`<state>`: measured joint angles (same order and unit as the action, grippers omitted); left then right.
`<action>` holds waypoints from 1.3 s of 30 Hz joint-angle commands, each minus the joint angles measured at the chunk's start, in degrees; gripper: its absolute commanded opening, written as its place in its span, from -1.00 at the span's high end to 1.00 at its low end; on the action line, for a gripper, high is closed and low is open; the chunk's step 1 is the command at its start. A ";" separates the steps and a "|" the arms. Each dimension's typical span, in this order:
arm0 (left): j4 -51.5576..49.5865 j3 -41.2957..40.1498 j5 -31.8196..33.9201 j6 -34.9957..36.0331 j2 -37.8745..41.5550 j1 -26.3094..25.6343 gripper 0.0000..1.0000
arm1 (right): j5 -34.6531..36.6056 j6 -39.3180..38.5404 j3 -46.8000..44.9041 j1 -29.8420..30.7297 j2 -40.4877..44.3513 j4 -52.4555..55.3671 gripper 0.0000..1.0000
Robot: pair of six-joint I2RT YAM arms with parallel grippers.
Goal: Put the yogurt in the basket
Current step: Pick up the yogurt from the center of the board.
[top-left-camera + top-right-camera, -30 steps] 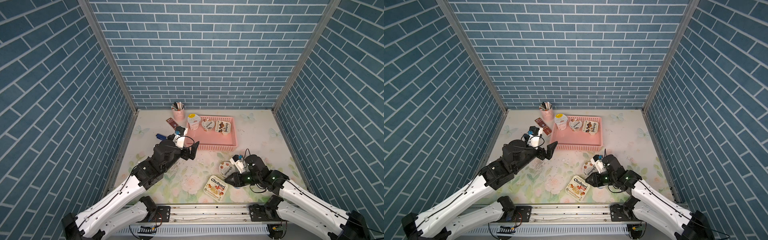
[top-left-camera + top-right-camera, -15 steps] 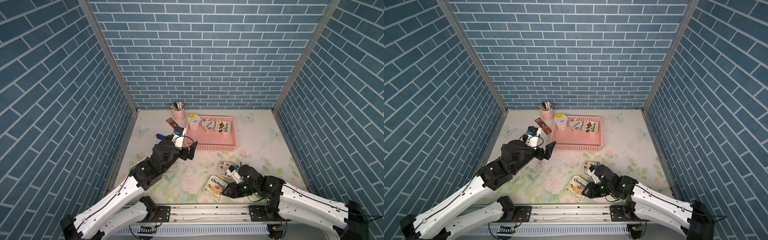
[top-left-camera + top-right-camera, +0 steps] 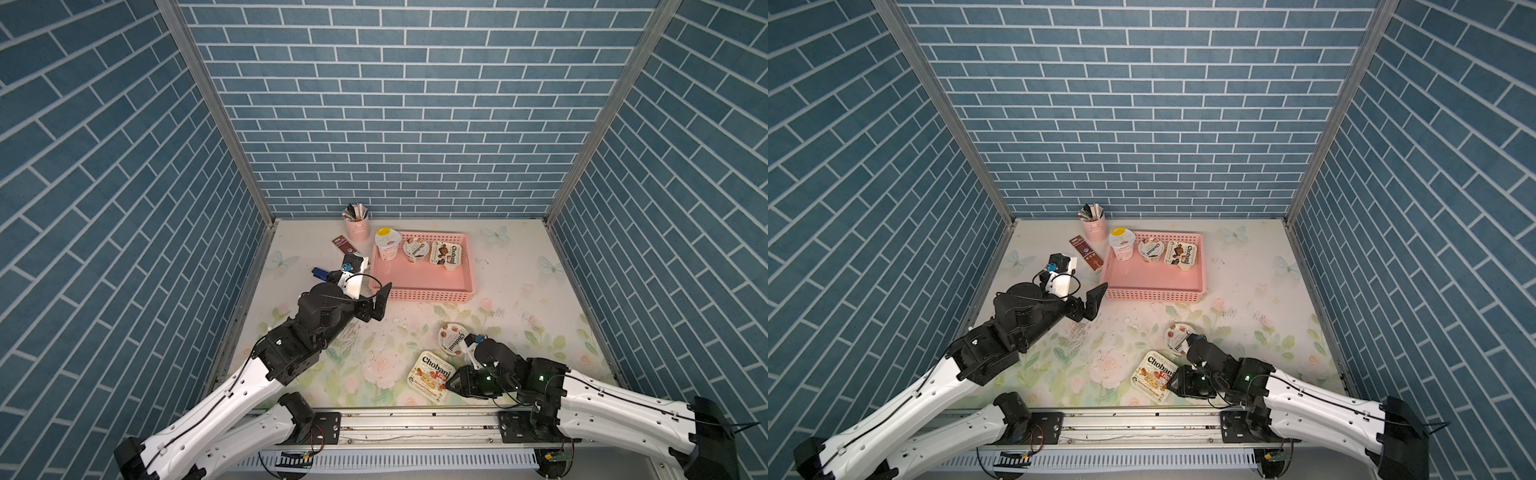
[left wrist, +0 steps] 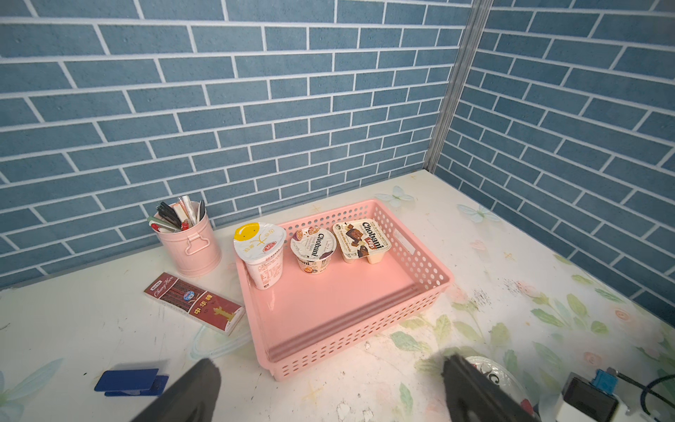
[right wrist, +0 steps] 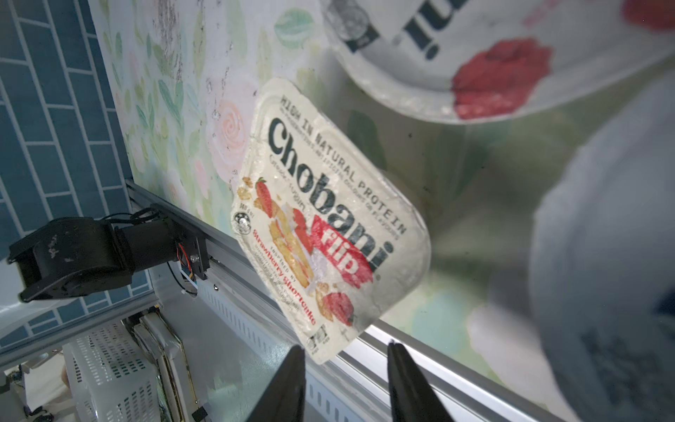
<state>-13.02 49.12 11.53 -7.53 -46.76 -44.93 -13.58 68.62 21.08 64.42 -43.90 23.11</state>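
left arm (image 3: 232,399): white shells, black joints, thin black cable
right arm (image 3: 615,399): same, small green lights
right end effector (image 5: 347,380): black tapered fingers (image 5: 288,387)

Floral white tabletop (image 3: 540,291) — pink perforated plastic basket (image 3: 419,296) mid-frame, pink metal pen tin (image 3: 357,230) beside it, square foil-lidded Chobani cup (image 3: 431,376) lower centre

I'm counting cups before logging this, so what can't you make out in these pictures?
Round Chobani cup: in both top views the right arm covers part of it; the right wrist view's edge cuts it off.
Pale blurred object: right wrist view, too close to identify.
Pen holder contents: both top views, too small.
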 commanded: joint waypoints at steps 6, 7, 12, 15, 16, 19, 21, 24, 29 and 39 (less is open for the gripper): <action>-0.24 -0.50 0.30 1.03 0.54 -0.27 -1.00 | 3.17 4.94 -1.32 0.35 0.34 -2.72 0.17; -0.22 -0.56 0.29 0.95 0.55 -0.29 -1.00 | 3.17 4.95 -1.38 0.30 -0.19 -3.40 0.17; 0.16 -1.30 0.09 0.76 0.73 -0.25 -1.00 | 2.77 4.34 -1.83 0.37 -2.79 -6.89 0.18; 0.35 -1.49 -0.03 0.76 0.58 -0.25 -1.00 | 2.68 4.07 -1.85 0.33 -4.10 -8.30 0.23; 0.36 -1.44 -0.08 0.76 0.53 -0.25 -1.00 | 2.85 4.01 -1.83 0.33 -4.43 -8.41 0.25; 0.32 -1.40 -0.08 0.94 0.14 -0.25 -1.00 | 3.20 3.90 -1.66 0.31 -4.96 -8.96 0.35; 0.36 -1.40 -0.03 1.00 0.05 -0.25 -1.00 | 3.33 3.82 -1.66 0.34 -5.23 -9.30 0.43; 0.51 -1.49 -0.08 0.96 0.01 -0.26 -1.00 | 3.89 3.80 -1.66 0.33 -5.53 -9.66 0.50; 0.36 -1.58 -0.08 0.89 0.00 -0.26 -1.00 | 4.94 3.85 -2.07 0.35 -6.26 -10.87 0.54; 0.32 -1.75 0.13 1.20 -0.07 -0.25 -1.00 | 5.74 3.46 -2.15 0.33 -9.69 -14.58 0.54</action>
<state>-13.02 47.90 11.44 -6.87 -46.72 -44.93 -9.17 71.77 19.29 64.51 -52.75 10.46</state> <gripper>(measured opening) 0.999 0.232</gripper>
